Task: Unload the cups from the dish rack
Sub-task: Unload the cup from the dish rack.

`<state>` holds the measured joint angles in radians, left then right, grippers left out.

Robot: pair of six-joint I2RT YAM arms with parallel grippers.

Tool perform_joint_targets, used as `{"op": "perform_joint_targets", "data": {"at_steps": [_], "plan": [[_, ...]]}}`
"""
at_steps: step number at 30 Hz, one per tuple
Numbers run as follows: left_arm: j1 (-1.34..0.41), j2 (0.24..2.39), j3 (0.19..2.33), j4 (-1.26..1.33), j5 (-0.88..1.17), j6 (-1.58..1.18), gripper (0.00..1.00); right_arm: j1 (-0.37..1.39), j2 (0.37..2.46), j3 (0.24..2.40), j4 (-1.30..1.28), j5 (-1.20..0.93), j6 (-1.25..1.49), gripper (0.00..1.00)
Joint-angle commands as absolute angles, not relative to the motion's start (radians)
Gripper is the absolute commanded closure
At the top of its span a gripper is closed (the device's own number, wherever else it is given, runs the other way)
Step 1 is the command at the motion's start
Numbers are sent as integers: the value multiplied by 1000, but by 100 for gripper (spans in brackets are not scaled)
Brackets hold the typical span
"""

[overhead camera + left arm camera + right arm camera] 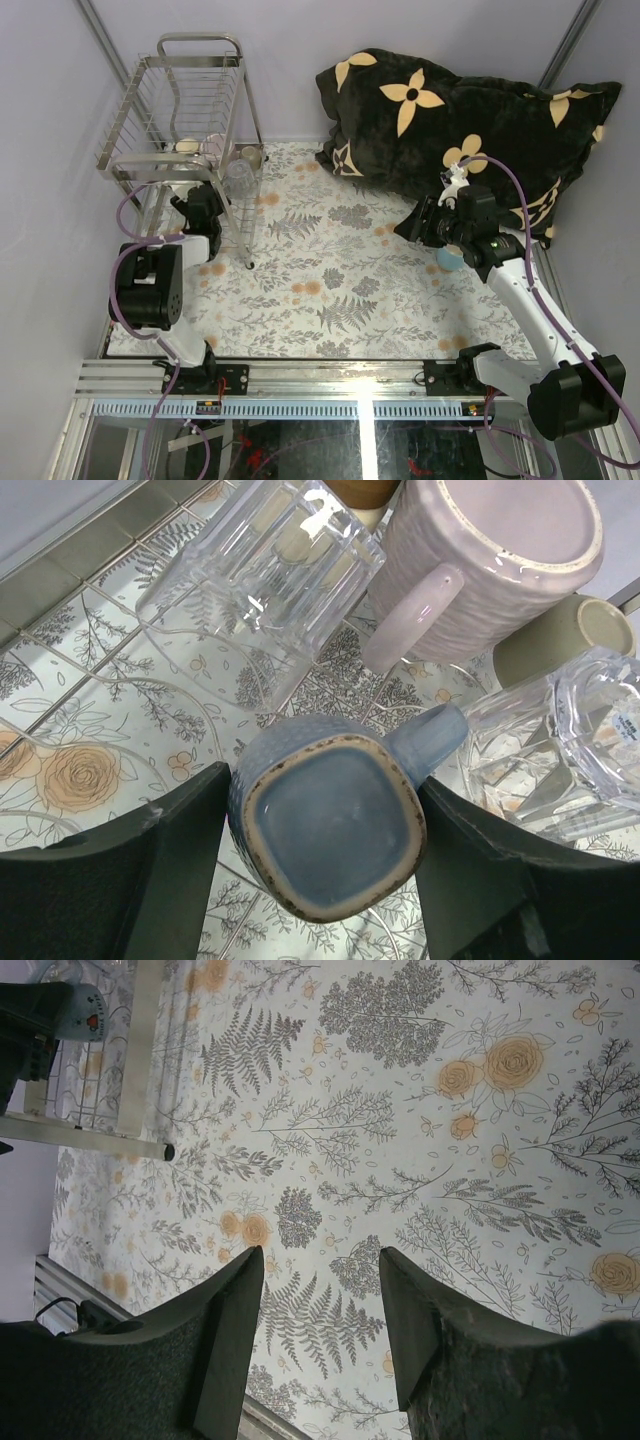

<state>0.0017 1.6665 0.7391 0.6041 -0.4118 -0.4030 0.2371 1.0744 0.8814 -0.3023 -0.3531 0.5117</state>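
Observation:
The silver wire dish rack [180, 110] stands at the back left. My left gripper [322, 850] reaches into it and is shut on an upside-down light blue mug [330, 830], a finger against each side, its handle pointing right. Beyond it stand a pale lilac-pink mug [490, 560] upside down, a clear glass [265, 575], a second clear glass [570, 740] and a cream cup [565, 635]. In the top view the left gripper [203, 208] sits low inside the rack. My right gripper [320, 1290] is open and empty above the floral cloth, far from the rack [418, 226].
A large black pillow [470, 130] with cream flowers lies at the back right, just behind the right gripper. A light blue round thing [447, 260] shows partly under the right arm. A rack leg [140, 1060] shows in the right wrist view. Grey walls close both sides.

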Motion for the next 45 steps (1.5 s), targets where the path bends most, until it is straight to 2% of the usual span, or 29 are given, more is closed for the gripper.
{"op": "perform_joint_targets", "data": {"at_steps": [1, 12, 22, 30, 33, 34, 37, 41, 45], "plan": [[14, 1601, 754, 593, -444, -408, 100, 245, 1074, 943, -280, -367, 499, 43], [14, 1496, 783, 438, -454, -430, 100, 246, 1084, 950, -285, -378, 504, 43], [14, 1513, 753, 438, -456, -439, 100, 245, 1089, 940, -282, -385, 501, 43], [13, 1567, 735, 480, -454, -454, 91, 245, 1085, 930, -285, -381, 502, 43], [14, 1585, 733, 491, -458, -454, 84, 245, 1082, 927, -287, -380, 500, 43], [14, 1590, 733, 493, -460, -455, 78, 245, 1080, 925, -288, -378, 500, 43], [15, 1599, 734, 499, -464, -457, 72, 246, 1075, 919, -289, -378, 501, 43], [14, 1609, 746, 493, -471, -460, 56, 246, 1072, 920, -291, -376, 501, 43], [13, 1618, 761, 467, -483, -468, 53, 246, 1068, 920, -292, -377, 502, 43]]}}
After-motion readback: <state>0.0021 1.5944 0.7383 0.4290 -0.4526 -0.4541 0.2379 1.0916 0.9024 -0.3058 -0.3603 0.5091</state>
